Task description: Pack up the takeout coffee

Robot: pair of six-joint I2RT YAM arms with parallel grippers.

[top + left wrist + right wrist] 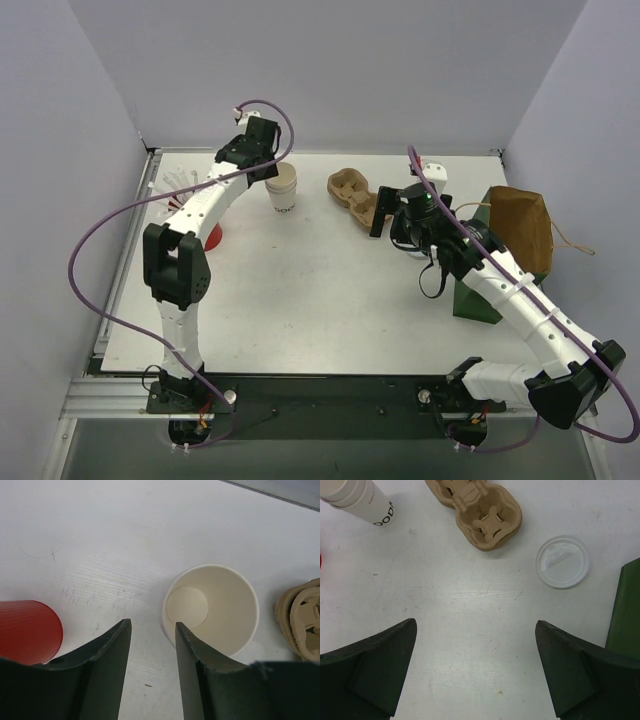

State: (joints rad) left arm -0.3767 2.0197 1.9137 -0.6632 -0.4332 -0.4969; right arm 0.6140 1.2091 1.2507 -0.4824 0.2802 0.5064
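No lidded cup shows. A lidless white paper cup (282, 190) with a tan inside (212, 610) stands upright at the back of the table; it also shows in the right wrist view (357, 497). A loose round white lid (563, 561) lies flat on the table near the bag's green side. My left gripper (264, 163) (152, 625) is open and empty, just left of and above the cup, with bare table between its jaws. My right gripper (383, 212) (475, 625) is wide open and empty above bare table, short of the lid.
A brown pulp cup carrier (352, 192) (480, 510) lies between the cup and my right gripper. A green-and-brown paper bag (520, 228) (625, 610) stands at the right. A red cup (207, 235) (25, 630) with white straws (180, 183) stands at the left.
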